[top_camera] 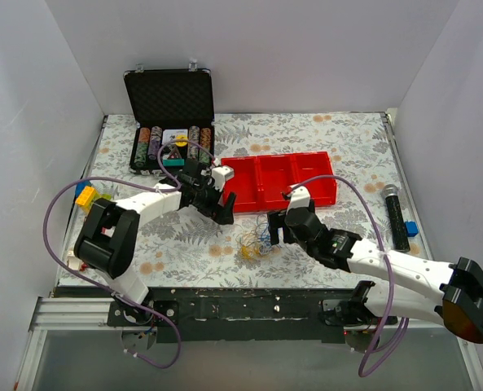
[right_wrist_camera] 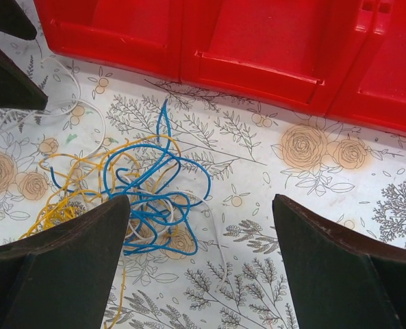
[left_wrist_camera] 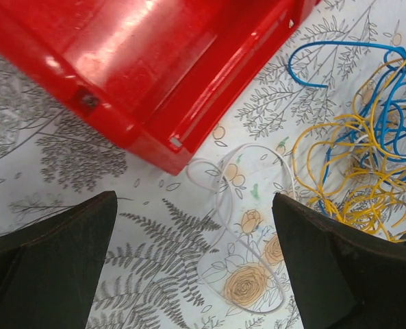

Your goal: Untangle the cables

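Note:
The cables [top_camera: 253, 243] lie as a small wispy tangle of blue, yellow and white wire on the floral cloth, just in front of the red tray [top_camera: 243, 201]. My left gripper [top_camera: 217, 210] hovers open at the tangle's left. In the left wrist view a white loop [left_wrist_camera: 238, 226] lies between the wide jaws of the left gripper [left_wrist_camera: 194, 200], and the blue-yellow knot [left_wrist_camera: 367, 157] sits off to the right. My right gripper [top_camera: 274, 230] hovers open at the tangle's right. In its wrist view the blue knot [right_wrist_camera: 148, 199] lies by the left finger of the right gripper [right_wrist_camera: 201, 200]. Neither gripper holds anything.
The red tray [right_wrist_camera: 257, 75] has three compartments and stands close behind the cables. An open black case of poker chips [top_camera: 169, 122] sits at the back left. A black microphone [top_camera: 396, 216] and a blue block [top_camera: 410, 229] lie at the right, a yellow toy [top_camera: 85, 196] at the left edge.

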Available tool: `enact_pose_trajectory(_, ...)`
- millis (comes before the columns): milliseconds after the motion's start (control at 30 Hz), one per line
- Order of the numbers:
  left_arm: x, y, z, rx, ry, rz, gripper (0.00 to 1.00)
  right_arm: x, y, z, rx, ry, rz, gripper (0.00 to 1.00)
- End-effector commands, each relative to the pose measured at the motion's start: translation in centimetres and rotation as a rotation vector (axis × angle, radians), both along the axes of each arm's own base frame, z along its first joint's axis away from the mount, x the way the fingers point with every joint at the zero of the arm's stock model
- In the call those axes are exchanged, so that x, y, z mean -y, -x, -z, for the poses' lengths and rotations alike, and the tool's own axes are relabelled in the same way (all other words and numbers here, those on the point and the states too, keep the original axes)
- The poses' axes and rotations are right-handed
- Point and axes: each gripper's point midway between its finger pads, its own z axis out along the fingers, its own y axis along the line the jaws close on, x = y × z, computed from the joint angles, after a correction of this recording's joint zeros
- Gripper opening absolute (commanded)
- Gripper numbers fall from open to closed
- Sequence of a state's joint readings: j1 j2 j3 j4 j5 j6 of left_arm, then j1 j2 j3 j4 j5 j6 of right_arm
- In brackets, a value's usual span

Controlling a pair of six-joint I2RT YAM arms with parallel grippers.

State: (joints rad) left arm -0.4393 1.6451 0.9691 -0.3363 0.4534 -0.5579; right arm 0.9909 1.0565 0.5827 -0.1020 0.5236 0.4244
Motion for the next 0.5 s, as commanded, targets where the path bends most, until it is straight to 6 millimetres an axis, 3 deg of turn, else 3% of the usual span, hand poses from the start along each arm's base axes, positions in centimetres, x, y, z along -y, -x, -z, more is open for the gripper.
enact_pose_trajectory(0,1.5,1.1,0.6,-0.027,0.03,0.043,0.98,-1.0,-0.1,-0.2,0.008,-0.047,-0.006,0.94)
enact_pose_trajectory(167,2.0,1.5,1.9,-0.045,0.007,0.049,0.98,-1.4,0.0,0.1,0.006,-0.053,-0.015,0.94)
enact_pose_trajectory(233,2.1,1.5,2.1,-0.051,0.011,0.049,0.93,-1.5,0.0,0.1,0.008,-0.057,-0.018,0.93)
enact_pose_trajectory(467,3.4,1.4,1.8,-0.078,0.06,0.063,0.51,-1.6,0.1,0.5,0.003,-0.041,-0.032,0.92)
